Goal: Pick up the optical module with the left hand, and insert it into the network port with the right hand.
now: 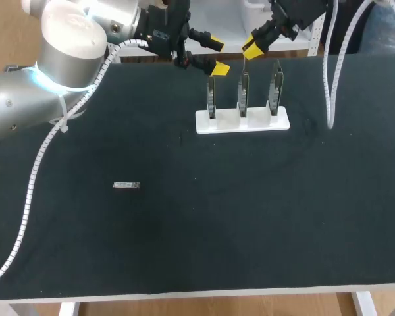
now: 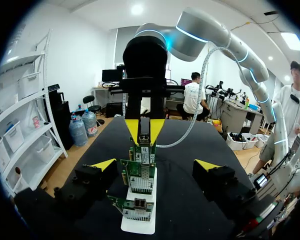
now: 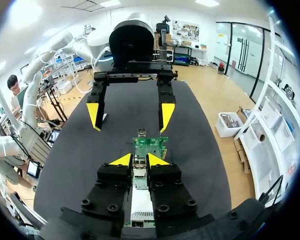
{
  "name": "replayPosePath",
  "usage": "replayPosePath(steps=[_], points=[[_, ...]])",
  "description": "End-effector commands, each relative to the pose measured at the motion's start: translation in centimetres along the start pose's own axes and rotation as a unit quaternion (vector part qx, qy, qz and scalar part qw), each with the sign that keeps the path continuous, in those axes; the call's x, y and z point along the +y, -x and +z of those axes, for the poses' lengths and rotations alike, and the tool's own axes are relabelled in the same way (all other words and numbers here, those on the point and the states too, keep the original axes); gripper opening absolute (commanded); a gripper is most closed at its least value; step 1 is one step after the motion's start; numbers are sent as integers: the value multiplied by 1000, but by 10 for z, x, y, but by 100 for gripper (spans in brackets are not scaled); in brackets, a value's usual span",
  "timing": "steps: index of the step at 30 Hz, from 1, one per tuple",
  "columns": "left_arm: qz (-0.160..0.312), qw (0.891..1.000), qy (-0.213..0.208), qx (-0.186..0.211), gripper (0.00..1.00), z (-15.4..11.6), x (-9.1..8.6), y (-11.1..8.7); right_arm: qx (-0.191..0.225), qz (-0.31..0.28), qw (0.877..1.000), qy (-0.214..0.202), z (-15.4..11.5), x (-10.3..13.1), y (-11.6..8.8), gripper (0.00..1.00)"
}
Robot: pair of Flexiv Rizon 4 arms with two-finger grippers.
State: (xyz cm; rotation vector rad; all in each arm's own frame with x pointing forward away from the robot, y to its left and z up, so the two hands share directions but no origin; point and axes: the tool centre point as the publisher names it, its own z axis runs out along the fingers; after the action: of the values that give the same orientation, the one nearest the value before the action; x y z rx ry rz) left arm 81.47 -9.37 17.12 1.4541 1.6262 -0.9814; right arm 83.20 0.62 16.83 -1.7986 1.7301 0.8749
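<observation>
Could jam slim silver optical module (image 3: 139,174), pinched in right jaws opposite wide, empty left jaws, against upright green network card (image 3: 150,146) if tilted.

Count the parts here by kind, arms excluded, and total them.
Boards: 3
Holder: 1
Modules: 2, one loose on the table, one between the right fingers
Total: 6
</observation>
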Motion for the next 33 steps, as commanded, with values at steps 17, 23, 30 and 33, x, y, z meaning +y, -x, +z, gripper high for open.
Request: replayPosePath(steps=[17,23,30,33], points=[[-1,1000,-1,3,100,0,1,1,1,4,943,333,-4,-10,-1,0],[-1,1000,-1,3,100,0,1,1,7,3,944,331,-3,-9,-1,0],[-1,1000,-1,3,100,0,1,1,1,7,946,325,-3,-8,-1,0],[-1,1000,-1,3,100,0,1,1,-2,7,947,322,-3,-7,-1,0]])
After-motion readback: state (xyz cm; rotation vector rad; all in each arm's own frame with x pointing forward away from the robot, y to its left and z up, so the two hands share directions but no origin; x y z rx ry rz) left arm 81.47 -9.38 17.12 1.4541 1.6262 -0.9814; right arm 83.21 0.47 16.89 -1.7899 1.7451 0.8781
